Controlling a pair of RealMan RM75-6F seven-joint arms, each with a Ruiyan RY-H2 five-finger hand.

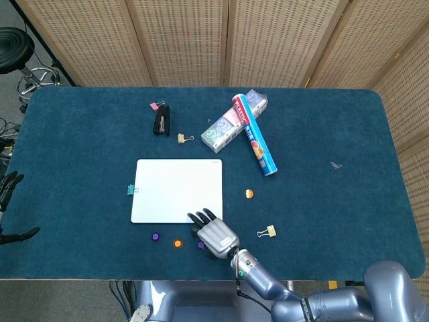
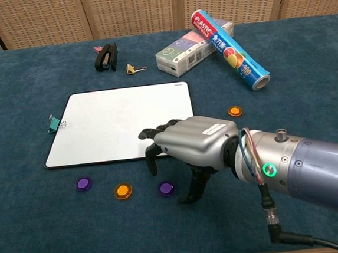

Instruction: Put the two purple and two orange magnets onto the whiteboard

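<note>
Here a purple magnet (image 2: pixel 166 189) lies just beside the right hand (image 2: pixel 188 146); fingers (image 2: pixel 152 163) apart, holding nothing.

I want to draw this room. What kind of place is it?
Probably an office or lab corner: a blue felt table holds a whiteboard and a stapler, with woven folding screens behind.

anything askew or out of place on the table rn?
Only the plastic wrap roll stands out: it lies diagonally, its top end propped on the tissue pack. All four magnets are off the whiteboard, nothing spilled or damaged.
</note>
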